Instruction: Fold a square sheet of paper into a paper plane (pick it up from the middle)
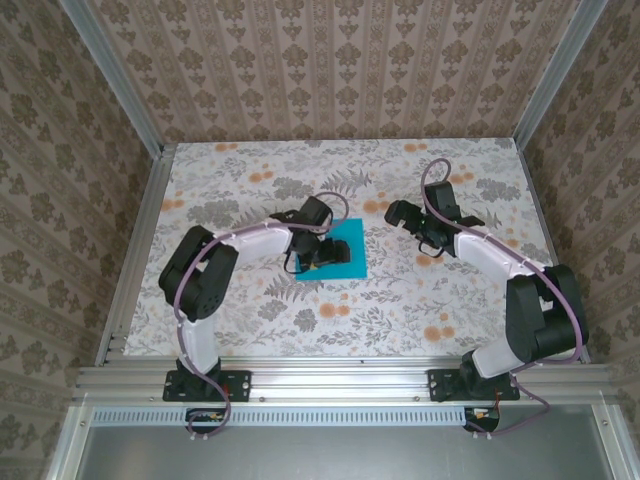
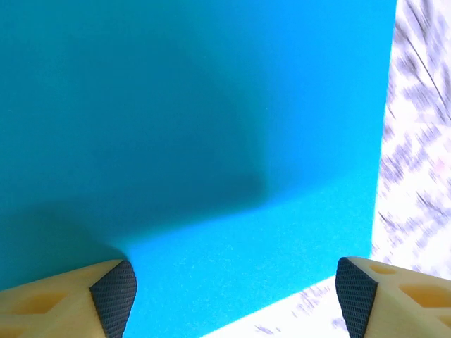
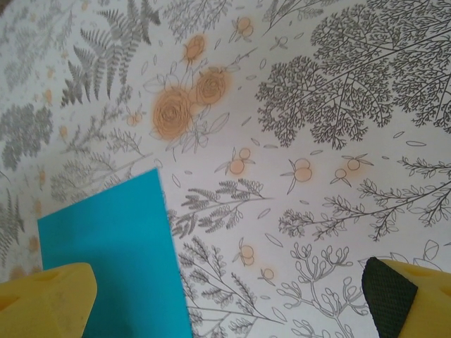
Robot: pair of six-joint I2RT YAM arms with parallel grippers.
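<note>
The square sheet of paper (image 1: 350, 250) lies flat near the middle of the floral worktop (image 1: 400, 300). The left gripper (image 1: 318, 255) is low over the sheet's left part, released, jaws spread wide; I cannot tell whether its pads touch the paper. The right gripper (image 1: 402, 214), also released, is beside the sheet's right edge

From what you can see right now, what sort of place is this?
Likely a robot test cell: left arm and right arm bolted to an aluminium rail, wallpapered panels boxing in a floral table, one square sheet of paper.
</note>
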